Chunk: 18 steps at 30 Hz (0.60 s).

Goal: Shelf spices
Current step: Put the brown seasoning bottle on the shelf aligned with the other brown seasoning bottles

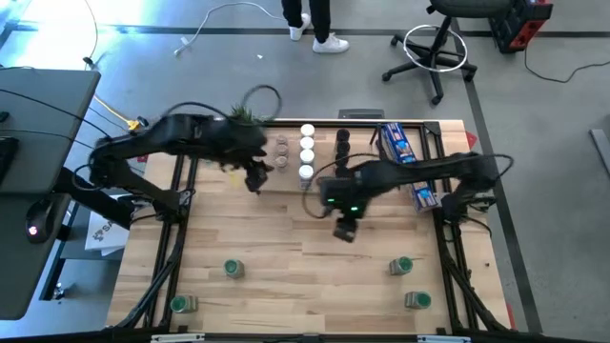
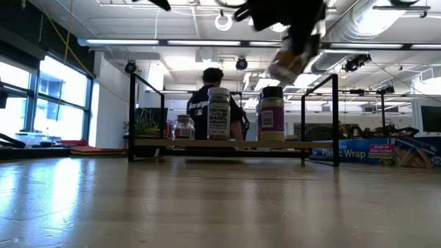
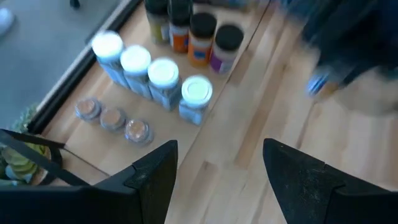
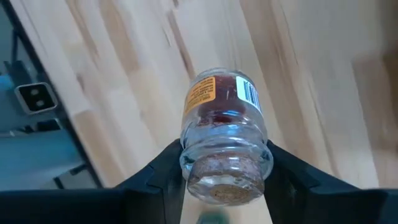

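Cork-stoppered and clear, a glass spice jar (image 4: 225,142) is riding in my right gripper (image 4: 221,171), jaws clamping its neck, above the middle of the wooden table (image 1: 286,250). I am holding the left gripper (image 3: 219,177) empty, jaws standing apart, just beside the shelf (image 3: 217,87), where white-lidded jars (image 3: 151,70), black-lidded jars (image 3: 208,37) and cork-topped jars (image 3: 113,119) are sitting in rows. Four green-lidded jars (image 1: 233,269) are waiting along the near edge.

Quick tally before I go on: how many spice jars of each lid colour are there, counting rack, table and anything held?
White-lid jars: 4
Black-lid jars: 4
Cork-lid jars: 4, one of them in the right tool
Green-lid jars: 4
Total: 16
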Available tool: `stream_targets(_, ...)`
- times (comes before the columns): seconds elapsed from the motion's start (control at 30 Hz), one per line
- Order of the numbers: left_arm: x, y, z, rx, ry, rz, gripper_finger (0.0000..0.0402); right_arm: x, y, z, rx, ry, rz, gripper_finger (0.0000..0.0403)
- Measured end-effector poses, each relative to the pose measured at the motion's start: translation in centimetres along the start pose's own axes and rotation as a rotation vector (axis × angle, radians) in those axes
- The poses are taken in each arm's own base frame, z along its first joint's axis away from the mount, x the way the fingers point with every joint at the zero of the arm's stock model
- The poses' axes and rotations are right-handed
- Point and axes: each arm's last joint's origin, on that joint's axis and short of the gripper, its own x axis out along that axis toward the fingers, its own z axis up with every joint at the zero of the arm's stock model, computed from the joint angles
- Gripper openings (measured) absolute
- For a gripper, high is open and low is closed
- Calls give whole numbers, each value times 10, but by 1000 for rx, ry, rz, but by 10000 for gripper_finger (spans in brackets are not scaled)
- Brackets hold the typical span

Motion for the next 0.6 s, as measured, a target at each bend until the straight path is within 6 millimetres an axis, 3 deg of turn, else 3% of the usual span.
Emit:
stream_targets(0.13, -29, 8, -5, -51, -91, -14, 232, 35, 2, 35, -104, 24, -5, 156)
stream_targets(0.3, -52, 17, -11, -107, -170, 19, 232, 79, 4, 64, -198, 90, -17, 156)
stream_targets(0.6, -58, 20, -13, -119, -193, 42, 232, 133, 2, 92, -214, 145, -28, 156)
